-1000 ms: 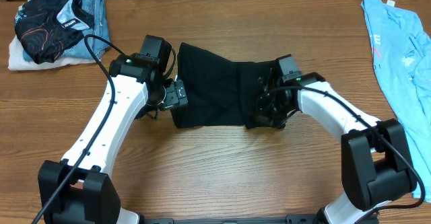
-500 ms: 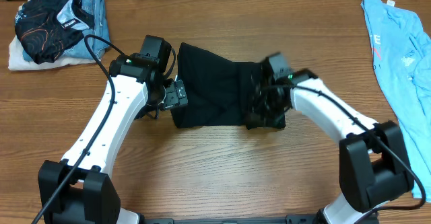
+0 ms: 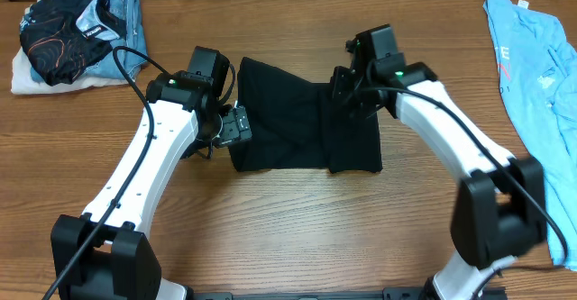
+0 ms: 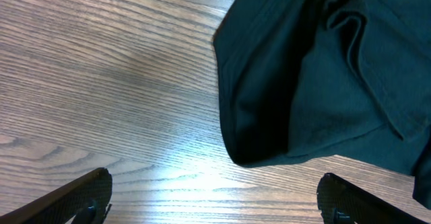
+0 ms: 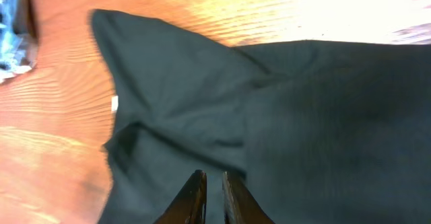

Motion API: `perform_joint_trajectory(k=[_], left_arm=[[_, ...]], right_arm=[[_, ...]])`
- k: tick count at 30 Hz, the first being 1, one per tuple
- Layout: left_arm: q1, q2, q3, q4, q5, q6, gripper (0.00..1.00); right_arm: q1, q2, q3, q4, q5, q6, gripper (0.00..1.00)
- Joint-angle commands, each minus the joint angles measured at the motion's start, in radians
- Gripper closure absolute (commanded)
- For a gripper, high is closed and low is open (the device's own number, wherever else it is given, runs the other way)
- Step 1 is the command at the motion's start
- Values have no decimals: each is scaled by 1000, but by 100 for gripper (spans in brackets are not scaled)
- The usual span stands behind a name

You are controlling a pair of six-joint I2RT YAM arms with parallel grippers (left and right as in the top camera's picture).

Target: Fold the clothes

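- Black T-shirt (image 3: 302, 124) lies part-folded on the worktop (image 3: 288, 219), between both hands.
- Right hand (image 3: 347, 91) has just let go of the right fold and lifted; fingers nearly together, holding nothing.
- Left hand (image 3: 236, 127) waits wide open beside the left edge.
- Fold's laid, next one's up.

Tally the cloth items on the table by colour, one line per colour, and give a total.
Black, folded at the centre: 1, the black T-shirt
Light blue, at the right edge: 1, the light blue T-shirt
Black with orange and white markings, top of the left pile: 1, the dark garment
Blue denim, in that pile: 1, the denim piece
White, bottom of the pile: 1, the white cloth
Total: 5
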Motion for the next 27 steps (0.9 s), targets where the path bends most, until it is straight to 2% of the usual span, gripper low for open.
perform_joint_trajectory(k=[1,10,17,21,27], left_arm=[[-9,-3,-5,0,11,20,0],[-9,-3,-5,3,7,22,0],[-9,-3,-5,4,7,23,0],[-9,-2,-5,3,7,23,0],[-9,4,-6,3,7,23,0]], right_arm=[[-19,80,6,58,-51,1,87],[-97,254,6,190,-115,1,87],[-164,268,10,248,-110,1,88],[-201,237,72,194,-187,-27,88],[-245,107,217,-16,-215,-53,83]])
